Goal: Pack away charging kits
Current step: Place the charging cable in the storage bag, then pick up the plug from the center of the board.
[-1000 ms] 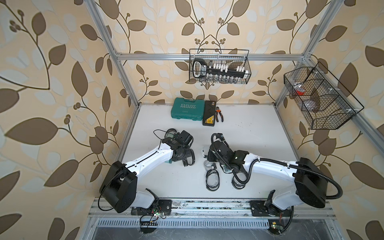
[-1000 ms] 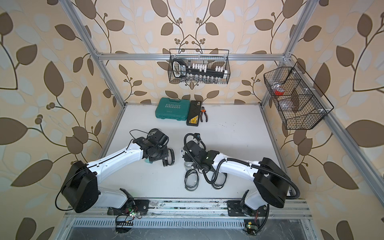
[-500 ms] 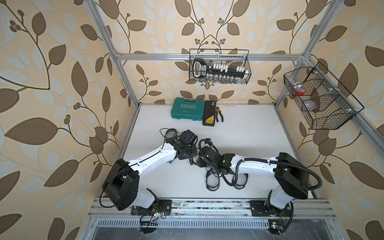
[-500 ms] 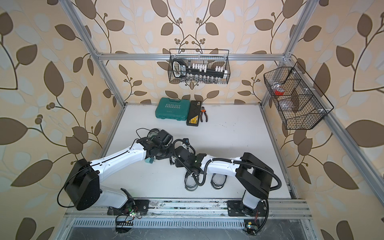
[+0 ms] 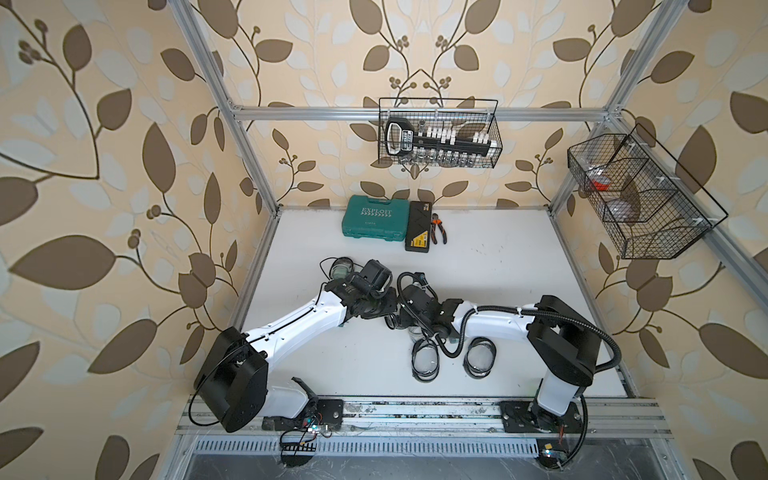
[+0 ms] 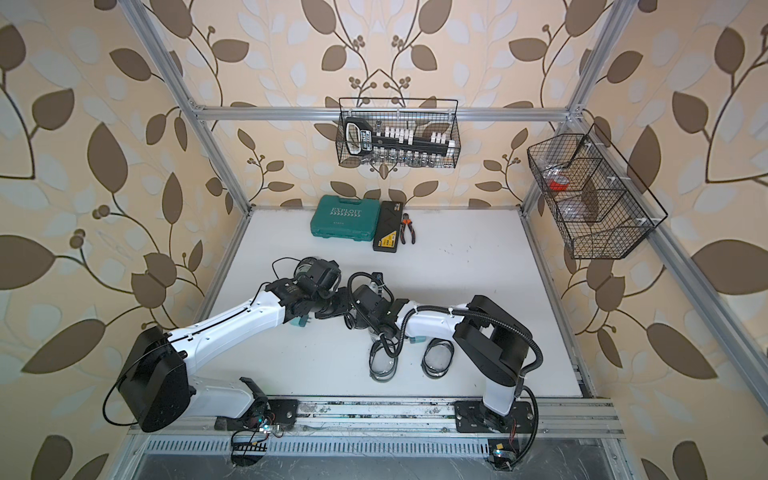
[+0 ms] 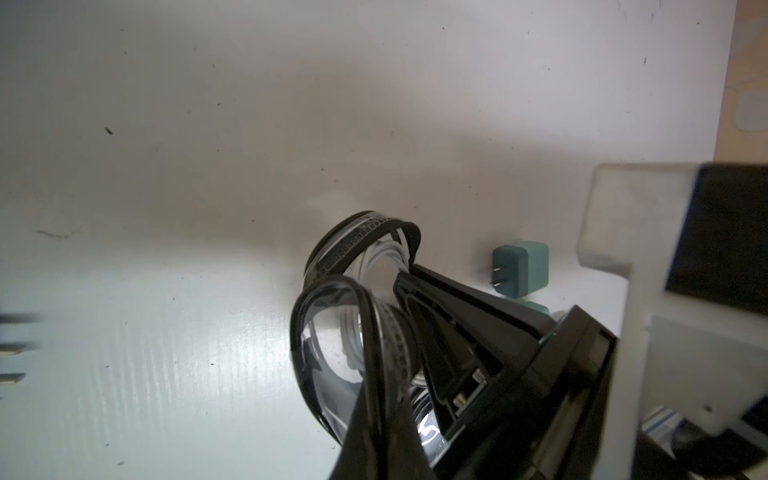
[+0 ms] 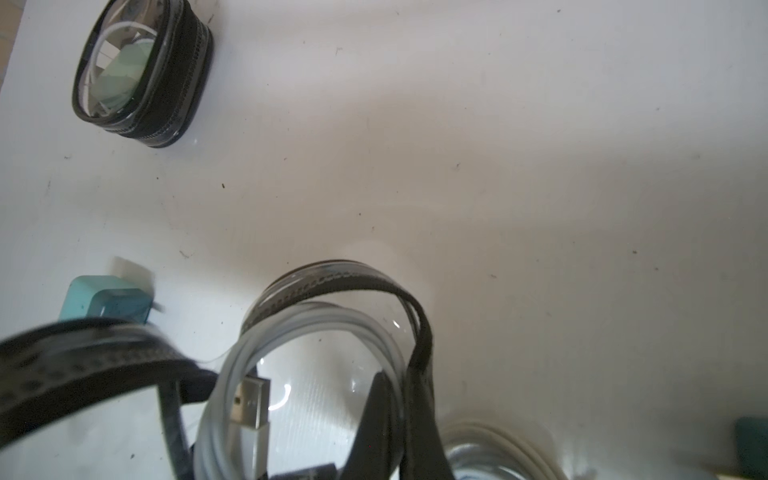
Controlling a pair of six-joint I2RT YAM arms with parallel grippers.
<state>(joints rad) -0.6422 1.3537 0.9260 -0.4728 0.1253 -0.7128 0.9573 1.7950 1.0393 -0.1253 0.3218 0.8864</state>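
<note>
I hold one open pouch [image 8: 328,277] mid-table, with a white cable [image 8: 316,318] coiled inside. The left gripper [image 7: 405,282] is clamped on its rim and the right gripper on the cable. A teal adapter [image 6: 300,322] lies at its 9 o'clock, against my left forearm. At 5 o'clock the right arm's hose [image 5: 446,353] crosses a flat pouch [image 5: 424,363]. The tool case [image 5: 374,218] sits at 12.

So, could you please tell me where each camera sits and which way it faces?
Both top views: overhead at the front, looking down at the table; left arm and right arm show whole.
Left wrist: on the left arm, facing along the left tool to the open pouch; its fingers show.
Right wrist: on the right arm, facing along the right tool into that pouch; its fingers show.
Shared: both wrist views show the white cable.
</note>
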